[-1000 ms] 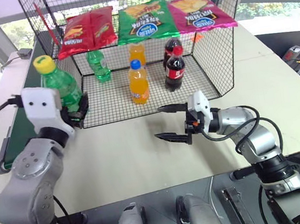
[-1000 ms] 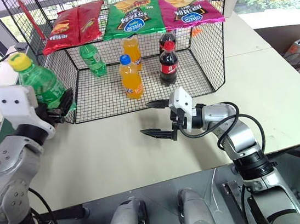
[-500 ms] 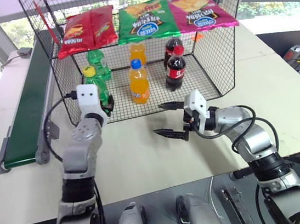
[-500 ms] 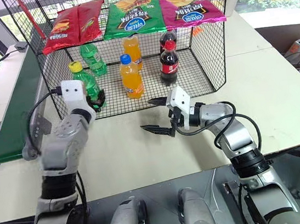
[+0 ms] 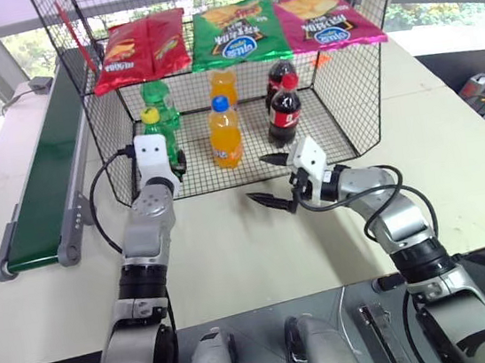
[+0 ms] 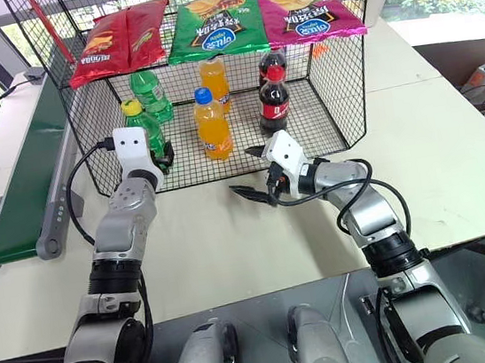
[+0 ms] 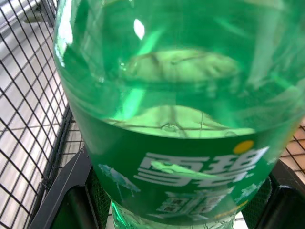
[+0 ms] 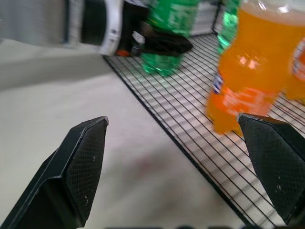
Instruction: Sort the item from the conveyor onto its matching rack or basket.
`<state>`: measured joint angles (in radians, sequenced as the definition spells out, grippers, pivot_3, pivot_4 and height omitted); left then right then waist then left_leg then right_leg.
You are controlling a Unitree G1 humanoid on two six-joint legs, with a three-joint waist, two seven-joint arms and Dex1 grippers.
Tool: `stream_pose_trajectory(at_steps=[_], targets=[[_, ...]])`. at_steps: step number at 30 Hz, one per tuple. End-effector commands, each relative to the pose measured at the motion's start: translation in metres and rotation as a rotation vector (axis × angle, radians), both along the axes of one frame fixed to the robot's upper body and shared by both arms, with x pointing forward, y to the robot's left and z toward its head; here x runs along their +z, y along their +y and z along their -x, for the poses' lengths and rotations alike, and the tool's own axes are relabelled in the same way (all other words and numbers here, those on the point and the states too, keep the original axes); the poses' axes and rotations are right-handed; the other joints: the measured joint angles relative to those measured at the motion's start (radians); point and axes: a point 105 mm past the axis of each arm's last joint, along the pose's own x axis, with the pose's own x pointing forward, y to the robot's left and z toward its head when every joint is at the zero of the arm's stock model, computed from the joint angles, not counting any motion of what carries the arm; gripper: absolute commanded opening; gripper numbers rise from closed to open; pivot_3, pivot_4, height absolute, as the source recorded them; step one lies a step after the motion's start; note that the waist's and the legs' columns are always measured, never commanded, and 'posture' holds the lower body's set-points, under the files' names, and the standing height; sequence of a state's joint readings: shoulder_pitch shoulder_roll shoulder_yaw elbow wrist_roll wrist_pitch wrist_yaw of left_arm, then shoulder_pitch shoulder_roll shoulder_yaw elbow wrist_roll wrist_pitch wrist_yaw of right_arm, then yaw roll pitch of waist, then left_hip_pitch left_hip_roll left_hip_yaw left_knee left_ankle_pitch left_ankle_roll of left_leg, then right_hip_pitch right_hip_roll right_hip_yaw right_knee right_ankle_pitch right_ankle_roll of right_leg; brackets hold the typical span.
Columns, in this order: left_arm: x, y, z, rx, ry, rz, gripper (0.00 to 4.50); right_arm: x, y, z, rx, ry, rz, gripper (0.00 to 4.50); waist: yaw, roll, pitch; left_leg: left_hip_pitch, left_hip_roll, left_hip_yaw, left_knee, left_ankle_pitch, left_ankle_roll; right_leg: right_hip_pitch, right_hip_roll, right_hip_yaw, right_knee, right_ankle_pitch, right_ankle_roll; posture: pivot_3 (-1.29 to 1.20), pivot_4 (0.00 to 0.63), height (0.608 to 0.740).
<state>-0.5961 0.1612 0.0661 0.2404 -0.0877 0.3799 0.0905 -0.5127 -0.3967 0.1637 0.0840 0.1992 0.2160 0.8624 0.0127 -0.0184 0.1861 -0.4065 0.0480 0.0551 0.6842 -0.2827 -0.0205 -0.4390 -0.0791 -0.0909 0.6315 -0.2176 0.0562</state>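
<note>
— Where's the bottle (image 5: 155, 132)?

— In the basket (image 5: 352, 95). It stands upright on the grid floor at the front left corner, yellow cap on top. A second green bottle (image 5: 160, 98) stands just behind it.

— And the left gripper (image 5: 175, 161)?

— Reaching in level through the open front, right at the bottle. In the left wrist view a black finger (image 7: 71, 195) rises on each side of the green label.

— Holding it?

— I cannot tell. The fingers flank the bottle closely, but the bottle hides where the pads would meet it, so they may be pressing it or may be just clear of it.

— The right gripper (image 5: 258, 179)?

— Wide open and empty. It hangs over the table (image 5: 233, 245) just before the basket's front edge, pointing toward the left arm. An orange bottle (image 5: 224, 133) and a cola bottle (image 5: 283, 112) stand on the grid beyond it.

— The belt (image 5: 40, 172)?

— It runs along the table beside the basket's left wall.

— Anything else in the basket?

— Three chip bags on the upper shelf: red (image 5: 140, 50), green (image 5: 236, 32) and pink (image 5: 324, 20).
</note>
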Motion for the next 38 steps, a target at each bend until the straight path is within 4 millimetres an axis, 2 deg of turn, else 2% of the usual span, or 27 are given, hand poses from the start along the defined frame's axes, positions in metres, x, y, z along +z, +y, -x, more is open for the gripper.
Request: stream_pose_trajectory(at_steps=[1, 9, 16, 19, 23, 28, 38], targets=[[0.019, 0.003, -0.002, 0.020, -0.076, 0.026, 4.47, 0.012, 0.005, 0.001, 0.022, -0.052, -0.011, 4.50, 0.000, 0.000, 0.000, 0.000, 0.000, 0.000, 0.000, 0.000, 0.000, 0.000, 0.000, 0.000, 0.000, 0.000, 0.000, 0.00, 0.150, 0.740], [0.031, 0.001, 0.010, -0.020, -0.087, -0.014, 4.47, 0.011, 0.007, 0.004, 0.039, -0.044, -0.012, 4.50, 0.000, 0.000, 0.000, 0.000, 0.000, 0.000, 0.000, 0.000, -0.001, 0.000, 0.000, 0.000, 0.000, 0.000, 0.000, 0.00, 0.150, 0.740], [0.049, 0.014, 0.039, -0.045, -0.069, -0.088, 4.47, 0.007, 0.006, 0.007, 0.056, -0.031, -0.006, 4.50, -0.003, 0.000, 0.000, 0.001, 0.001, 0.000, 0.000, 0.000, -0.001, 0.000, 0.000, 0.000, 0.001, 0.000, 0.000, 0.00, 0.150, 0.740], [0.052, 0.013, 0.062, -0.082, -0.057, -0.102, 4.47, 0.006, 0.006, 0.007, 0.057, -0.029, -0.007, 4.50, -0.002, 0.000, 0.000, 0.001, 0.000, 0.000, 0.000, 0.001, -0.001, 0.000, 0.000, 0.000, 0.001, 0.000, 0.000, 0.00, 0.150, 0.740], [0.043, 0.010, 0.090, -0.127, -0.002, -0.103, 4.47, 0.005, 0.005, 0.008, 0.056, -0.029, -0.011, 4.50, -0.002, 0.000, 0.000, 0.000, 0.000, 0.000, 0.000, 0.001, -0.001, 0.000, 0.000, 0.000, 0.001, 0.000, 0.000, 0.00, 0.150, 0.740], [0.023, 0.008, 0.122, -0.147, 0.074, -0.072, 4.47, 0.004, 0.004, 0.008, 0.054, -0.024, -0.016, 4.50, -0.002, 0.000, 0.000, 0.001, 0.000, -0.001, 0.000, 0.001, -0.001, 0.001, 0.000, 0.001, 0.001, 0.000, 0.000, 0.00, 0.150, 0.740], [-0.002, 0.017, 0.146, -0.099, 0.148, 0.002, 4.47, 0.000, -0.002, 0.008, 0.044, -0.021, -0.001, 4.50, -0.001, 0.000, 0.000, 0.001, 0.000, -0.002, 0.000, 0.001, -0.001, 0.000, 0.000, 0.001, 0.001, 0.000, 0.000, 0.00, 0.150, 0.740]])
